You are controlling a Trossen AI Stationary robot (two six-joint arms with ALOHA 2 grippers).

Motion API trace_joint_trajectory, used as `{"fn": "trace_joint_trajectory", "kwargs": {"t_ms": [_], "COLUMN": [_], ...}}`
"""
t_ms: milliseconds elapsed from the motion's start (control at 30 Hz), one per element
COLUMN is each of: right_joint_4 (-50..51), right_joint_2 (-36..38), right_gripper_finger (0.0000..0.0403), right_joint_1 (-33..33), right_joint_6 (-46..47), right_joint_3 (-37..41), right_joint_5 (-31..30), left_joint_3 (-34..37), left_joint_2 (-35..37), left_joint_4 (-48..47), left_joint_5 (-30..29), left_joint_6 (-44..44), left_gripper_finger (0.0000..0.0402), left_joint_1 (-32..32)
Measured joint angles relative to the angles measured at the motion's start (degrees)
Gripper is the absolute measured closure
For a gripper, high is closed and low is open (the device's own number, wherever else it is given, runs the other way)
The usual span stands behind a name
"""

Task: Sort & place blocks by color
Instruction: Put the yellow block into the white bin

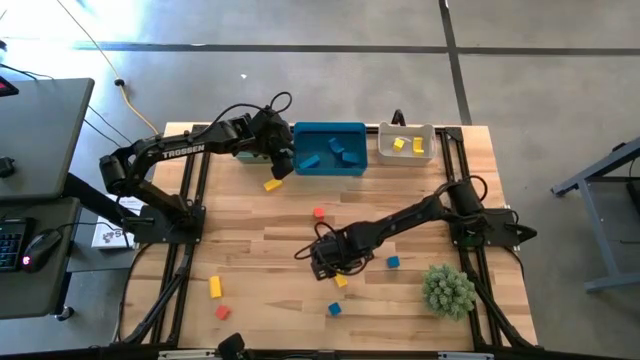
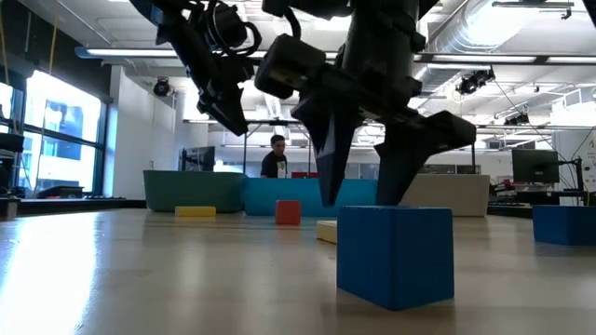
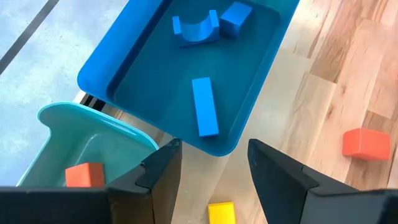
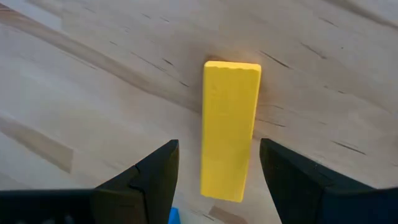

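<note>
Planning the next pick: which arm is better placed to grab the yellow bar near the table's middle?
The right. Its open gripper hangs directly over the yellow bar; the left gripper is by the blue bin.

Two dark, near-black articulated arms, each built of slender links joined by bulkier rounded joint housings. The left arm (image 1: 170, 150) carries the white lettering "TROSSEN" along its forearm link; thin black cables loop above its wrist. The right arm (image 1: 420, 215) is equally dark, with a cable arching near its base; any marking on it cannot be made out. The left gripper (image 3: 211, 180) and right gripper (image 4: 214, 180) each end in two matte black, wedge-shaped fingers with angular, faceted faces.
</note>
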State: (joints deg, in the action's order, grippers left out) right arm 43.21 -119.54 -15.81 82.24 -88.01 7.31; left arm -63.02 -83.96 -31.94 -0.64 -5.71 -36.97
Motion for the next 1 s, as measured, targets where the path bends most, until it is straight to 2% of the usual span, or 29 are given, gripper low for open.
{"fn": "trace_joint_trajectory", "kwargs": {"t_ms": [333, 567, 700, 1000], "right_joint_4": [-0.7, 0.95, 1.93, 2.25], "right_joint_2": [-2.96, -4.48, -4.56, -4.6], "right_gripper_finger": [0.0192, 0.0197, 0.0221, 0.0306], "right_joint_1": [0.0, 0.04, 0.04, 0.06], "right_joint_6": [0.57, 6.9, 8.83, 8.02], "right_joint_3": [-0.12, -0.33, -0.3, -0.2], "right_joint_5": [0.08, -0.45, -0.89, -2.29], "left_joint_3": [0.02, 0.02, 0.02, 0.02], "left_joint_2": [-0.04, -0.04, -0.04, -0.04], "left_joint_4": [-0.02, 0.0, 0.02, 0.04], "left_joint_5": [0.0, -0.02, -0.07, -0.09], "left_joint_6": [-0.02, -0.32, -1.75, -2.02], "left_gripper_finger": [0.0227, 0.0227, 0.0227, 0.0227], "left_joint_1": [0.0, -0.02, -0.02, -0.02]}}
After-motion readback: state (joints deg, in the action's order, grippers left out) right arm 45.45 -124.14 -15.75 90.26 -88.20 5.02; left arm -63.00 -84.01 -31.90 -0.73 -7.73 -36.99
